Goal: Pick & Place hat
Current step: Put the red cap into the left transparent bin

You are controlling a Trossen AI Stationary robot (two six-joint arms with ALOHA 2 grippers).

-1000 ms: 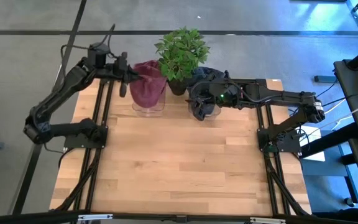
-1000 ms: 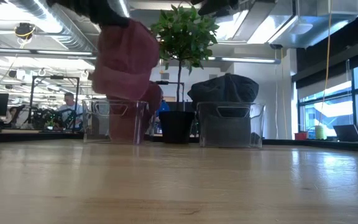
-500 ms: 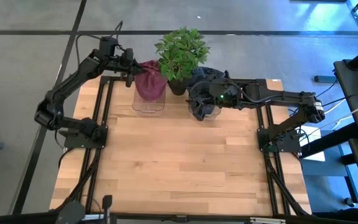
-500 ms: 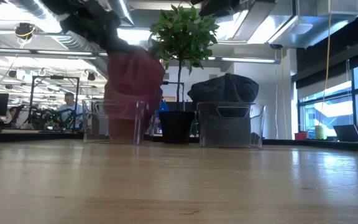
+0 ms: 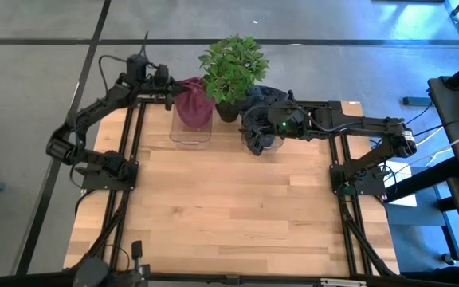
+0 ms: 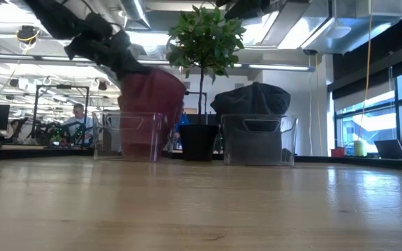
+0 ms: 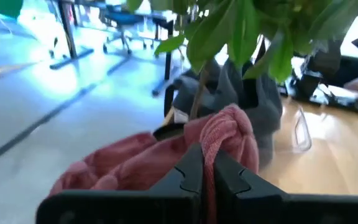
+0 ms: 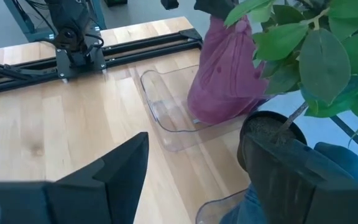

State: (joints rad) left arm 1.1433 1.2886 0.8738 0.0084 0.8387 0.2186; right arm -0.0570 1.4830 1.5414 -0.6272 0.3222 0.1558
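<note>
A maroon knit hat (image 5: pixel 194 105) hangs from my left gripper (image 5: pixel 168 86) at the table's far left, its lower part down inside a clear plastic bin (image 5: pixel 190 134). The low view shows the maroon hat (image 6: pixel 151 104) sunk behind the bin's wall (image 6: pixel 132 136). My left gripper (image 7: pixel 210 177) is shut on the hat. My right gripper (image 5: pixel 260 131) hovers open over a second clear bin (image 6: pixel 259 139), which holds a dark grey hat (image 6: pixel 253 97). A potted plant (image 5: pixel 231 68) stands between the two bins. My left gripper pinches a ribbed fold of the maroon hat (image 7: pixel 211 152) between its two fingers (image 7: pixel 190 174), coming from the table's left side and slanting down. The hat hangs slack below the fingers, and its lower end (image 6: pixel 145 143) is inside the clear bin.
The plant's black pot (image 8: pixel 272 134) and its leaves (image 7: pixel 241 31) stand close beside the maroon hat. The bare wooden table (image 5: pixel 229 207) stretches toward the near edge. Beyond the far edge is an office room, where a person (image 6: pixel 79 115) sits far off.
My left gripper has moved toward the table's far edge and come down, tipping as it went. The maroon hat has dropped with it deeper into the clear bin, where its lower part already was. The left gripper has stayed shut on the hat.
</note>
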